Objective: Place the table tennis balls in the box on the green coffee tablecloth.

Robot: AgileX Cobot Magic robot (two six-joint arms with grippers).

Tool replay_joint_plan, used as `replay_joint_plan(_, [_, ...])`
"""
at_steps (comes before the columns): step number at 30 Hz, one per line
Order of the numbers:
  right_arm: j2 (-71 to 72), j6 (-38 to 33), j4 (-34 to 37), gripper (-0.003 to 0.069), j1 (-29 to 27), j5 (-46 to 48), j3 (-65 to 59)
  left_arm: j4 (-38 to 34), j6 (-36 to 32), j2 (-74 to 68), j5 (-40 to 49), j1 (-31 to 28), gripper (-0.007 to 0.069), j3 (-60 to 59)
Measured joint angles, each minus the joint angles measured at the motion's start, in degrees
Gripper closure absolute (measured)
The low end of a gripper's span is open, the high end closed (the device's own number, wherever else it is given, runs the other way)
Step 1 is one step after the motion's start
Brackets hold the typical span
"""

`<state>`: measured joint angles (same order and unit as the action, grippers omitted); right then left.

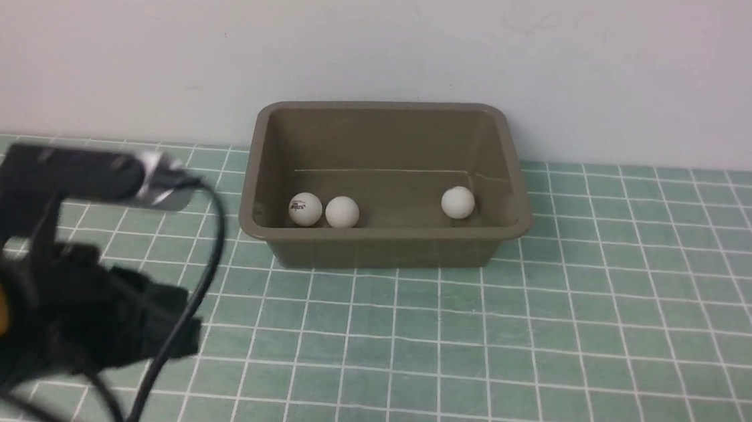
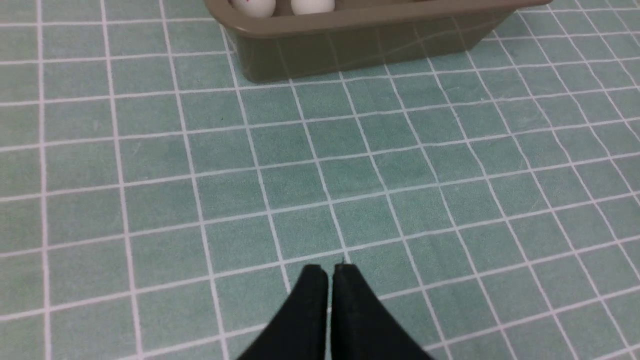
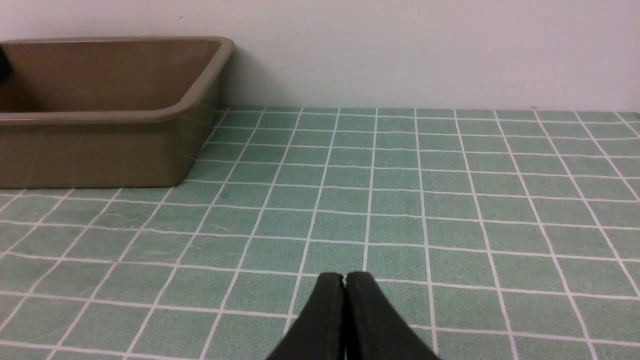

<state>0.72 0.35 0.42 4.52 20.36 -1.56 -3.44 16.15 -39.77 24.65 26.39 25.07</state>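
All three table tennis balls (image 1: 342, 212) lie inside the box (image 1: 380, 245) on the green coffee tablecloth (image 1: 541, 331), well ahead of the closed, empty left gripper (image 2: 330, 267) and right gripper (image 3: 344, 276), so apparently only withdrawal remains.

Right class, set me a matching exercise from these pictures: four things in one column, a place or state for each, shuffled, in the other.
Things:
1. printed ball
2. lone ball
3. box
4. left gripper

Places or states:
A. shut, holding nothing
B. standing on the green tablecloth
C. in the box's right part
D. in the box, beside a plain ball

Pairs: 1-D, 2-C, 3-B, 4-A
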Motion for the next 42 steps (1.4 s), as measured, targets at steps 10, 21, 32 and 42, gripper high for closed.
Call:
replay_joint_plan(10, [0.0, 0.0, 0.0, 0.0676, 0.0, 0.0, 0.0, 3.4, -0.9, 10.0, -1.4, 0.0, 0.0626, -4.6])
replay_joint_plan(21, [0.0, 0.0, 0.0, 0.0676, 0.0, 0.0, 0.0, 4.3, -7.6, 22.1, -4.1, -11.9, 0.0626, -13.0])
replay_joint_plan(32, [0.0, 0.0, 0.0, 0.0676, 0.0, 0.0, 0.0, 8.7, -8.8, 39.1, -4.2, -26.4, 0.0626, -24.8])
replay_joint_plan(42, [0.0, 0.0, 0.0, 0.0676, 0.0, 0.0, 0.0, 8.8, -9.1, 40.4, -4.2, -28.5, 0.0626, -26.7])
